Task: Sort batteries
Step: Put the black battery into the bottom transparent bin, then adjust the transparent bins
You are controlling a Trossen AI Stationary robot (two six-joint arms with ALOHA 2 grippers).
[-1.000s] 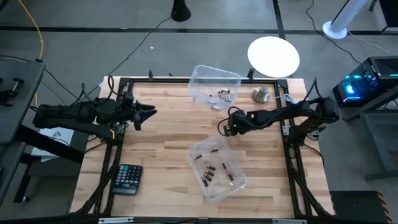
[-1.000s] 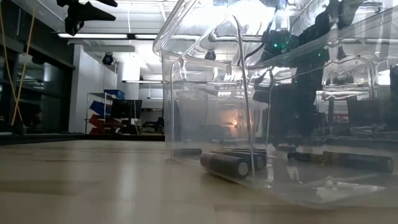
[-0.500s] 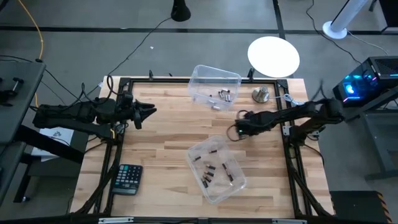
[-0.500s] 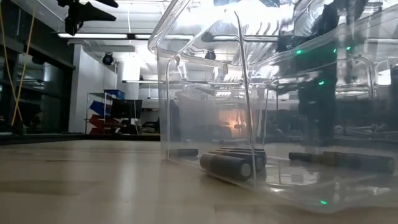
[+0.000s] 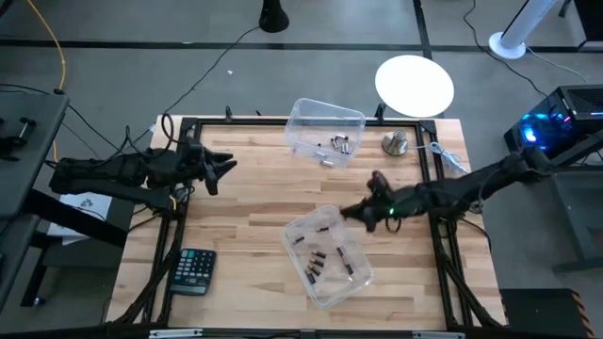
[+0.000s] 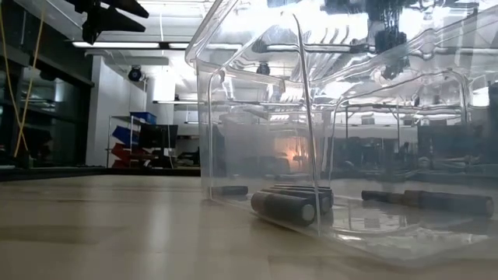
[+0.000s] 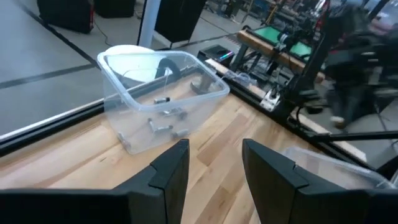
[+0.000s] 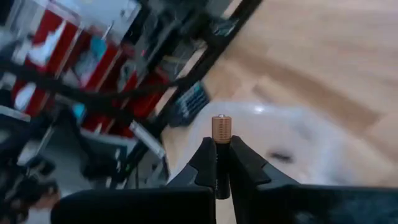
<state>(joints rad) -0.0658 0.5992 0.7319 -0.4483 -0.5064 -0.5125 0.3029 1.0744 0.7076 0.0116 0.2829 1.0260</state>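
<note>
Your right tool is shut tight on one battery. The battery has a copper-brown tip and stands up between the two dark fingers. A second ago this tool was open and farther up the worktop, below the far clear box. Now it has lifted high off the worktop and hangs near the top right edge of the near clear box. In the high view the tool looks like a dark blur, so you cannot pick out the battery there.

The dark batteries lie inside the near box, in the lower middle of the worktop. The silvery batteries lie in the far box at 12 o'clock. Neither pile has moved.

Your left tool is open and holds nothing. It hangs at 9 o'clock, just where it was, and points at the far box.

In the low view the near box wall fills the picture, and only a few batteries show through it.

A silver knob sits at 1 o'clock and a calculator at 7 o'clock.
</note>
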